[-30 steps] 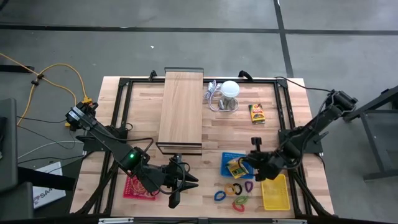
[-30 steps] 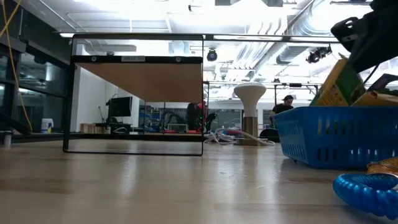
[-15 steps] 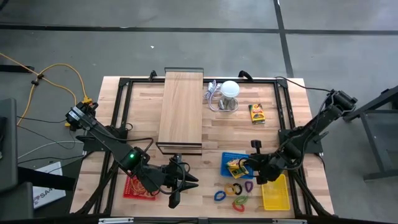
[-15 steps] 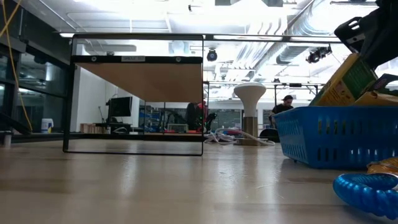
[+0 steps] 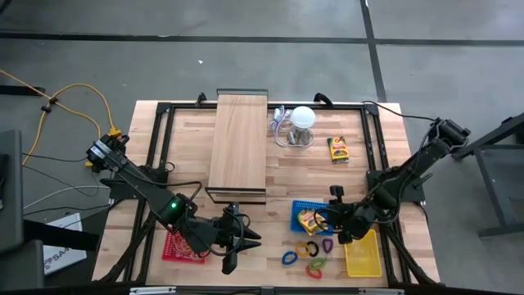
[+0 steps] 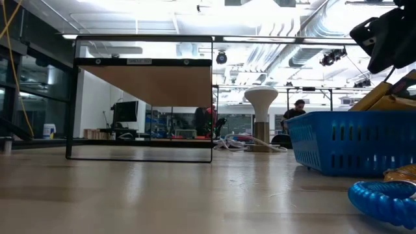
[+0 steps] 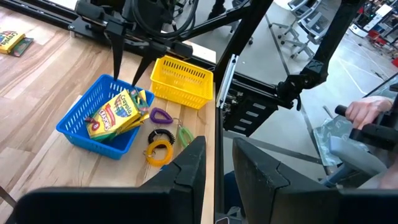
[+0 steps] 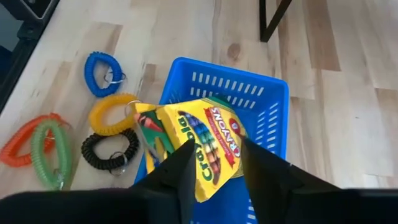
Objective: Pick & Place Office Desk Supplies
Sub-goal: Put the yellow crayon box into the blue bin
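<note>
Right wrist view shows the crayon pack (image 8: pixel 199 146) lying tilted in the blue basket (image 8: pixel 267 106), with the right gripper (image 8: pixel 214 171) fingers apart above it. The pack looks light, stiff cardboard, best taken across its narrow sides; the left gripper (image 7: pixel 217 168) waits with its fingers apart

My right gripper (image 5: pixel 331 223) has opened and let go of the crayon pack (image 5: pixel 309 219), which dropped from tilted upright to lying lower in the blue basket (image 5: pixel 300 206).

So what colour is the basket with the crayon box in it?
Blue basket, clearest in the right wrist view.
</note>
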You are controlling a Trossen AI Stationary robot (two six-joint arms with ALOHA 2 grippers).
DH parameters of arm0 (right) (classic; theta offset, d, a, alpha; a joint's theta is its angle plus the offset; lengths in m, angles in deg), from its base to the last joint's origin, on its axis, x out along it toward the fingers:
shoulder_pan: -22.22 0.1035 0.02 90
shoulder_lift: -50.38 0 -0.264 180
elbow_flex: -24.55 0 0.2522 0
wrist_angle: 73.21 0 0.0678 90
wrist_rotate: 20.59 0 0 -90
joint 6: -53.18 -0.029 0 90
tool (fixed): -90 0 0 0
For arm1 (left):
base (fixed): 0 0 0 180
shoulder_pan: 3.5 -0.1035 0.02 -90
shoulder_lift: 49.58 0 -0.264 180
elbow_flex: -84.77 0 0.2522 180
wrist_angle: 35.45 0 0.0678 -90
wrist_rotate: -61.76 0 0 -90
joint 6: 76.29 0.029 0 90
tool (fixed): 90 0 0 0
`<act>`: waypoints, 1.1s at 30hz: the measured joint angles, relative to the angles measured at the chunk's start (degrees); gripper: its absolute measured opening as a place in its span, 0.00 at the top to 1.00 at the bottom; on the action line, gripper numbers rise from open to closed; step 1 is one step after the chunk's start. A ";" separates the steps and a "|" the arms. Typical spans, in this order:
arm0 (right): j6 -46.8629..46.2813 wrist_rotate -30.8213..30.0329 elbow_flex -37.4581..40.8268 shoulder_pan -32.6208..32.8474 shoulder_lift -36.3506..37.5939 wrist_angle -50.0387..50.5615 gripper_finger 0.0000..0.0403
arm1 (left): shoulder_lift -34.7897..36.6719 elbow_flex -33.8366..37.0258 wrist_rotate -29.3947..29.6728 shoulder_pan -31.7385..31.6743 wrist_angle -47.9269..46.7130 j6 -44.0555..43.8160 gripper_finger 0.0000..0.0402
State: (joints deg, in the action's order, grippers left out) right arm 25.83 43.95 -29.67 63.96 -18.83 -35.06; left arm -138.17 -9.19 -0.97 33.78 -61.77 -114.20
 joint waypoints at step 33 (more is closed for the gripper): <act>-15.11 -6.02 0.00 -13.79 1.44 4.79 0.69 | -0.01 0.00 0.00 0.00 0.00 0.00 0.81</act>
State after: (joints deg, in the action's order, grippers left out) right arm 10.72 37.93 -29.67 50.17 -17.39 -30.28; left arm -138.18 -9.19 -0.97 33.78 -61.77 -114.20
